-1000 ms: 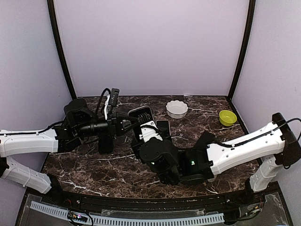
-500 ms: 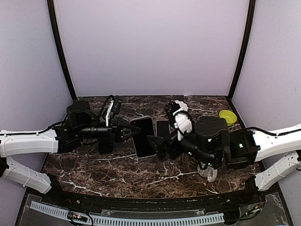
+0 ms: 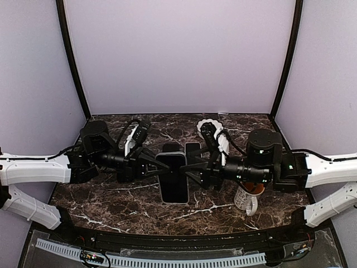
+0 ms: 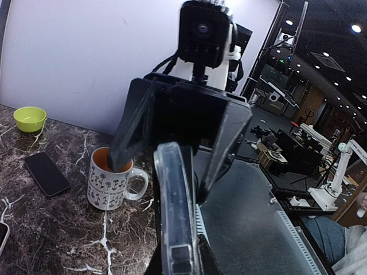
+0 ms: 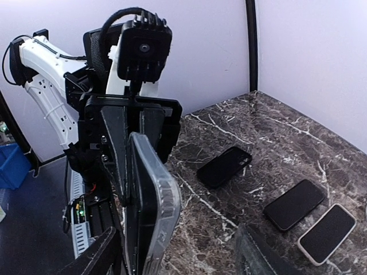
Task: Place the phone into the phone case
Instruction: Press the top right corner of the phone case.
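Observation:
The clear phone case (image 3: 174, 178) with the dark phone seated in it hangs upright above the middle of the marble table. My left gripper (image 3: 158, 166) is shut on its left edge. In the left wrist view the case (image 4: 175, 212) runs edge-on out from between my own jaws (image 4: 183, 263). My right gripper (image 3: 192, 167) faces it from the right, open. Its two fingers straddle the case's right edge with gaps on both sides. In the right wrist view the case (image 5: 152, 212) stands between my spread fingers (image 5: 178, 258), nearer the left one.
A white flowered mug (image 3: 246, 196) stands under the right arm. A white fluted bowl (image 3: 210, 124) sits at the back and a green bowl (image 4: 28, 117) at the back right. A black case (image 5: 223, 166) and two spare phones (image 5: 293, 204) (image 5: 327, 233) lie on the table.
The right arm turned near the centre and now points at the left gripper. The left gripper carried the cased phone forward to the middle.

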`<state>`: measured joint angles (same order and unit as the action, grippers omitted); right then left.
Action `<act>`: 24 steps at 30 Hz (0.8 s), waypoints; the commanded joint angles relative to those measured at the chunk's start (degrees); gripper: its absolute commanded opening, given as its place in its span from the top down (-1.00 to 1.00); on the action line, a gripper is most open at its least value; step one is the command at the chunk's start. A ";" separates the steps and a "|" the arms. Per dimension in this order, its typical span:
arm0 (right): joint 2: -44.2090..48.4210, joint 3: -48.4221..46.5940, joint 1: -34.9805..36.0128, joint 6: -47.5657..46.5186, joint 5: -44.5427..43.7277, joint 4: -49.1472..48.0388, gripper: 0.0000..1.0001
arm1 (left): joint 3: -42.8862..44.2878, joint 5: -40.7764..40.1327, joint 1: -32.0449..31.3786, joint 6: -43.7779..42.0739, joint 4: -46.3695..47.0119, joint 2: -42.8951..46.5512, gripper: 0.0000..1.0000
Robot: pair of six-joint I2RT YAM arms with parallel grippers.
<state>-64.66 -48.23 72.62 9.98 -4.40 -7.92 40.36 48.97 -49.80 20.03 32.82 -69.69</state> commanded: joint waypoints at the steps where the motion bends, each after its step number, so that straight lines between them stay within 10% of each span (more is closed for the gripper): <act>1: -1.51 -2.72 -1.62 -0.08 6.09 -4.17 -0.06 | 2.68 2.43 -0.56 -0.16 3.83 1.02 1.00; 10: -4.68 -5.14 -3.47 2.39 10.55 -5.42 1.00 | 3.14 2.16 -1.00 -1.43 2.14 0.90 1.00; 14: -3.68 -5.06 -3.96 3.69 10.06 -5.86 1.00 | 3.03 2.03 -1.00 -1.65 1.97 0.96 0.94; 19: -1.00 -4.59 -4.20 4.49 9.71 -9.22 1.00 | 1.98 1.00 -1.01 -2.57 1.59 1.21 0.18; 24: 1.46 -5.03 -4.20 3.96 10.07 -13.06 1.00 | 1.23 0.60 -1.13 -3.41 1.14 0.87 0.02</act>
<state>-67.09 -51.40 68.93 14.15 6.07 -10.70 41.21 48.97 -50.54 17.30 33.28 -69.63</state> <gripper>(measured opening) 0.089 0.483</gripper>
